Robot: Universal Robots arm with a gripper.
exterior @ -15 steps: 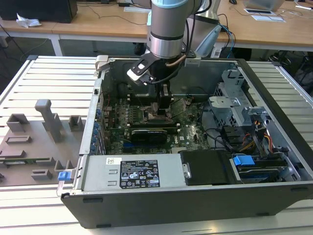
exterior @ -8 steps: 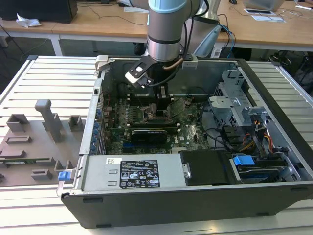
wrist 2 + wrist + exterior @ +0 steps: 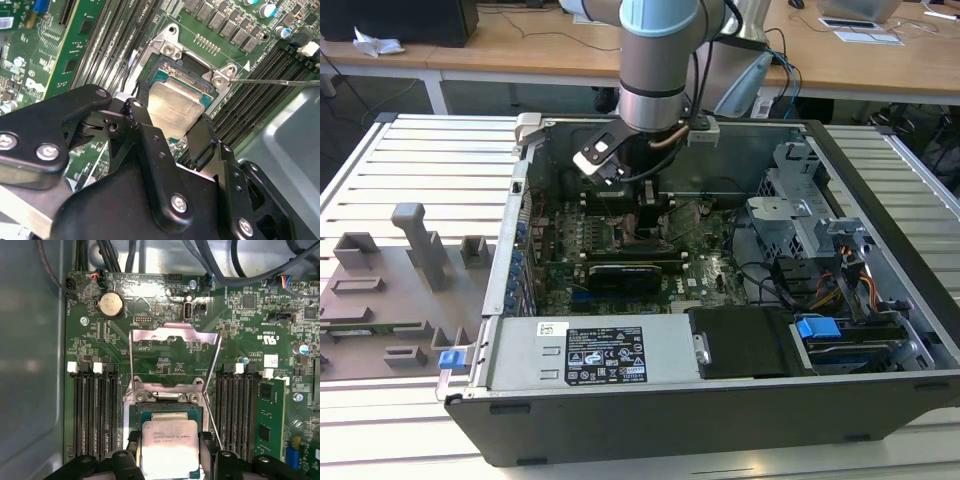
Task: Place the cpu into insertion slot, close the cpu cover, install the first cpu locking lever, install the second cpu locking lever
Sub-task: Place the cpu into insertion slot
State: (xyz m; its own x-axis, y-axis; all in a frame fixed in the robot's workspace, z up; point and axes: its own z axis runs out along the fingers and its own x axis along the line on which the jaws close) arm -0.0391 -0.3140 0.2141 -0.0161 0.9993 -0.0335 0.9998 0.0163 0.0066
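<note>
Gripper [image 3: 645, 215] position: lowered into the open computer case [image 3: 720, 400], directly over the motherboard [image 3: 150, 305]. In both wrist views the two black fingers [image 3: 200, 135] are clenched on opposite edges of the cpu [image 3: 175, 107], grasping it.

1. The cpu [image 3: 169, 440] is held with its silver-grey metal top facing up, at the insertion slot [image 3: 170, 410]. In the second wrist view the chip appears slightly tilted relative to the socket border [image 3: 172, 75]; whether its underside already touches the pin field cannot be determined, as the chip and fingers hide that area.

2. The cpu cover [image 3: 145, 333] is raised. It stands up from the far edge of the socket, hinged at the two screws beside the socket border, and the board surface is visible through its square window.

3. A locking lever [image 3: 280, 81], a thin metal rod, is unlatched and extends away from one corner of the socket, above the memory slots.

4. Long black memory slots [image 3: 95, 410] run on both sides of the socket. A round coin cell [image 3: 111, 305] sits on the board beyond the raised cover.

5. In the exterior view the case lies on its side on a slatted metal table [image 3: 420, 160], with grey fixture blocks [image 3: 420, 245] toward the exterior view's left.
</note>
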